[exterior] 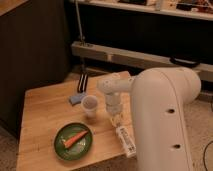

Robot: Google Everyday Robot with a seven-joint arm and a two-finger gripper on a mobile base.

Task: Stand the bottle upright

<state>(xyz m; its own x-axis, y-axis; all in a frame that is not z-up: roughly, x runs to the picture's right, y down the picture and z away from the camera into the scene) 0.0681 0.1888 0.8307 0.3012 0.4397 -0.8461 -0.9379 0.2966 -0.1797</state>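
Observation:
The bottle (126, 141) lies on its side near the right front edge of the wooden table (45, 110), partly hidden by my white arm. It is small and white with dark print. My gripper (117, 120) points down just behind the bottle's far end, to the right of the translucent whitish cup (90, 106). My large white arm covers the right part of the view.
A green plate (73, 142) with an orange carrot (75, 139) sits at the table's front. A blue object (76, 99) lies behind the cup. A dark two-pronged item (82, 82) rests at the back edge. A dark cabinet stands to the left and metal shelving behind.

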